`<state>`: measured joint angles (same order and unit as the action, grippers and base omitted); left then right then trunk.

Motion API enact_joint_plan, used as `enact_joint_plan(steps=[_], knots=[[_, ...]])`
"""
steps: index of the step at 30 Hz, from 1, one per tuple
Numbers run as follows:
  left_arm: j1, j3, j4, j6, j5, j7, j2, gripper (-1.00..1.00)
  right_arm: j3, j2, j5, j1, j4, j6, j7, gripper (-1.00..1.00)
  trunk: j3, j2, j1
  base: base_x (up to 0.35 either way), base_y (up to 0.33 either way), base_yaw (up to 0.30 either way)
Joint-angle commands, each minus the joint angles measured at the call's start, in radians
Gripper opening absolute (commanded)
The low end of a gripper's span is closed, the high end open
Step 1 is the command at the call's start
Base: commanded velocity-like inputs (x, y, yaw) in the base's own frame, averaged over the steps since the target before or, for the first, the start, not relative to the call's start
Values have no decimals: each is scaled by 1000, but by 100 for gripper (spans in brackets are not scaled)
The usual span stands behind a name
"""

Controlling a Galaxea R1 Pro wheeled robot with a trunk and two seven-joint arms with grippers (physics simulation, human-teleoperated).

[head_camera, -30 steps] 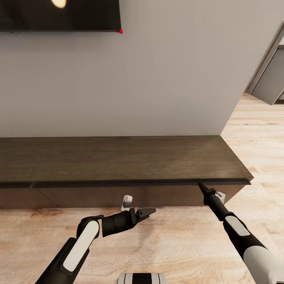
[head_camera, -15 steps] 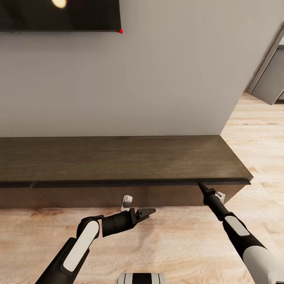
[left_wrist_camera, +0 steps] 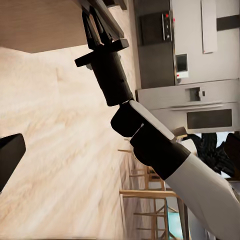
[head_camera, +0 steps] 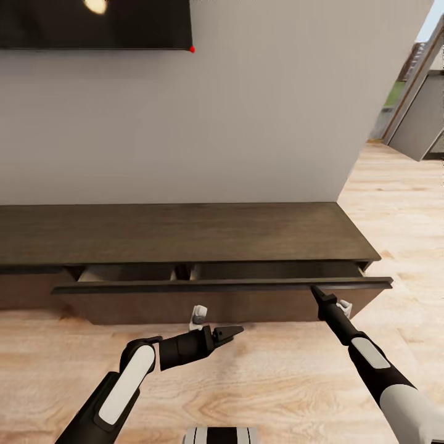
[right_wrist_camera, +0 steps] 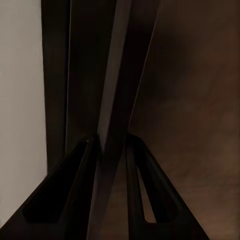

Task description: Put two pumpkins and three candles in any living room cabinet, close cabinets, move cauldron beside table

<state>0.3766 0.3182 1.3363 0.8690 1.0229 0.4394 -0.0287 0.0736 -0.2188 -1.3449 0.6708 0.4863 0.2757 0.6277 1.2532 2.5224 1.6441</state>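
The long low dark brown cabinet [head_camera: 185, 231] runs along the wall. Its wide drawer front [head_camera: 203, 302] stands out a little from the body, and a narrow gap shows the pale drawer inside [head_camera: 123, 272]. My right gripper [head_camera: 313, 290] is shut on the top edge of that drawer front near its right end. The right wrist view shows both fingers of that gripper [right_wrist_camera: 112, 142] pinching the thin dark edge, and it also appears in the left wrist view [left_wrist_camera: 97, 22]. My left gripper [head_camera: 229, 334] hangs open over the floor in front of the cabinet, holding nothing. Pumpkins, candles and cauldron are out of view; a table shows far off.
A dark TV screen [head_camera: 92, 24] hangs on the grey wall above the cabinet. The wall ends at the right, where light wood floor [head_camera: 401, 209] leads to a doorway [head_camera: 419, 92]. My base [head_camera: 222, 435] is at the bottom edge. Kitchen appliances [left_wrist_camera: 200, 95] show far off.
The drawer front has come out from the cabinet body, opening a gap. The whole picture shifted as the camera backed away. Both arms keep their places in the view.
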Motion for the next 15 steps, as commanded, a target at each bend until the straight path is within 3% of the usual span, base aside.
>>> enact_joint_plan(steps=[1, 15], knots=[[1, 1, 0, 2, 0, 2, 0, 100, -9, 1, 9, 0, -29, 7, 1, -100, 1, 0, 0, -208, 0, 0], [1, 1, 0, 4, 0, 2, 0, 100, -9, -1, 9, 0, -29, 7, 1, -100, 1, 0, 0, -139, 0, 0]])
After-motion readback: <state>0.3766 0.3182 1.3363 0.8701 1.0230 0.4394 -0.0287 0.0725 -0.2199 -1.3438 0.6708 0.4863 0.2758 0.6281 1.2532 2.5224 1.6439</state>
